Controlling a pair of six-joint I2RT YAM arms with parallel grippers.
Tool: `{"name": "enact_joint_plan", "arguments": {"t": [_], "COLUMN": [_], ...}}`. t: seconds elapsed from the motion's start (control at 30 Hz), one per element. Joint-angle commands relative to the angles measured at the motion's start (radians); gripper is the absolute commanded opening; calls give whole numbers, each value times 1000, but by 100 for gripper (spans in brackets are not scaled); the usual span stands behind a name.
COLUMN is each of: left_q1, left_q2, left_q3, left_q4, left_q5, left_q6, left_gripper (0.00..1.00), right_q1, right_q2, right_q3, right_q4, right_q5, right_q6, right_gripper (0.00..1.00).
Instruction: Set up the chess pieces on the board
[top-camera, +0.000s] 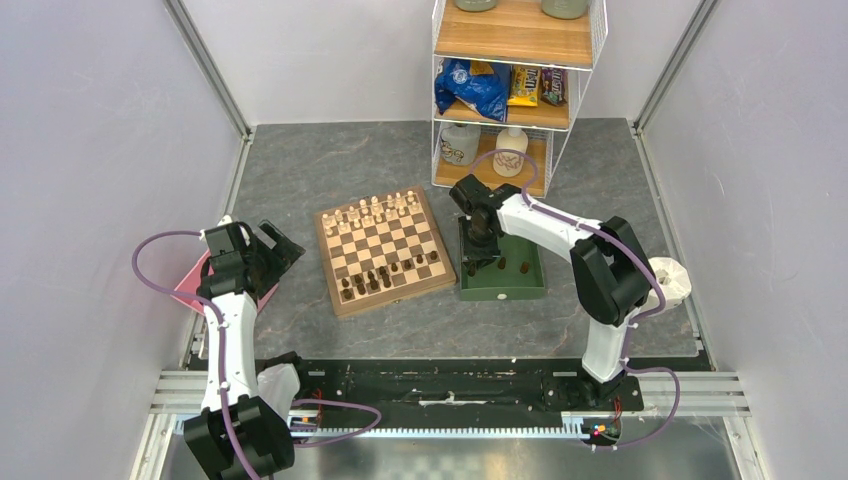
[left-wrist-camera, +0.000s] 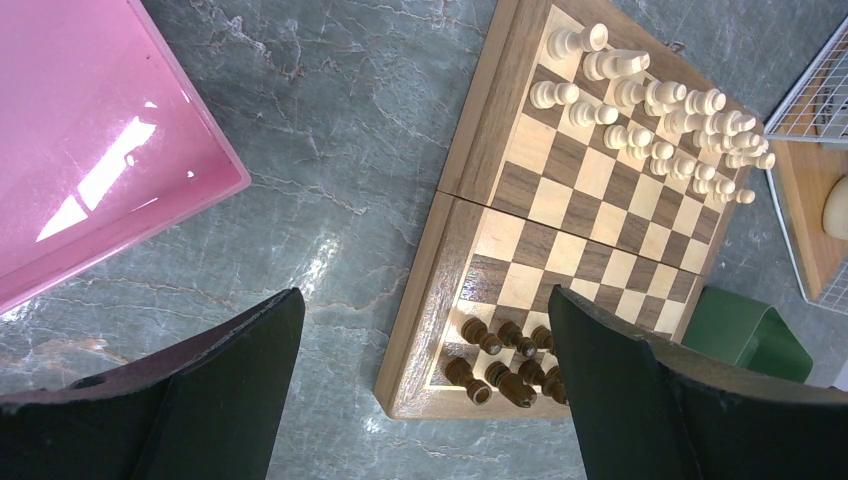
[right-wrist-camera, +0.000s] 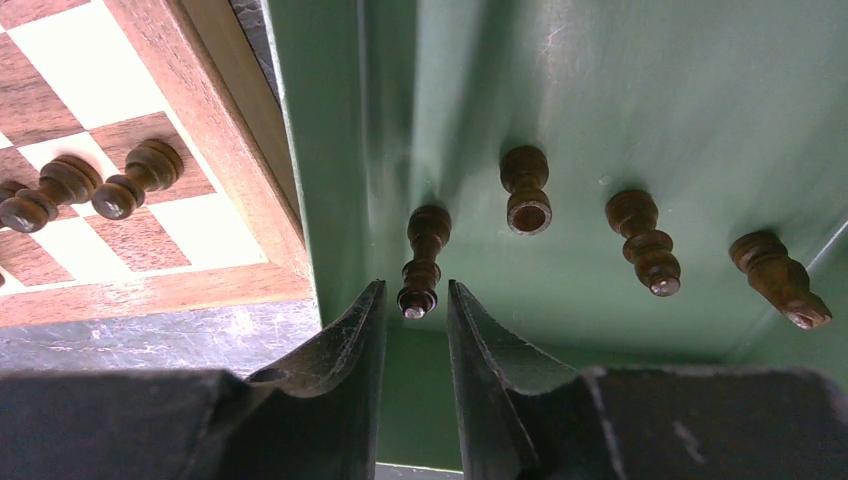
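At the lower centre of the right wrist view, the right gripper (right-wrist-camera: 416, 288) brackets one dark chess piece (right-wrist-camera: 424, 245) in the green tray (right-wrist-camera: 600, 90).
Its fingers sit narrowly apart on either side of the piece's top; I cannot tell whether they touch it. Three more dark pieces (right-wrist-camera: 645, 240) sit beyond. In the left of the overhead view, the left gripper (left-wrist-camera: 424, 300), fingers spread wide, hangs between the pink tray (left-wrist-camera: 90, 130) and the board (left-wrist-camera: 470, 120), which carries other dark chessmen (top-camera: 385, 275) in its near rows.

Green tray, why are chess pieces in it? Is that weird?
A bit odd, yes: four dark-brown chess pieces sit in the green tray, beside the chessboard, instead of on its squares.
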Motion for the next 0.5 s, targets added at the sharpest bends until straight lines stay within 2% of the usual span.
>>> {"name": "enact_joint_plan", "arguments": {"t": [0.0,0.47], "left_q1": [7,6], "left_q2": [1,3], "left_q3": [13,13], "left_q4": [13,13], "left_q5": [21,20], "left_q6": [21,21], "left_gripper": [99,99], "right_q1": [7,13], "right_q2": [9,-39], "right_q3": [38,47], "right_q4": [23,-5], "right_q5": [27,43], "right_q6": [-17,-44], "right_gripper": [35,15]}}
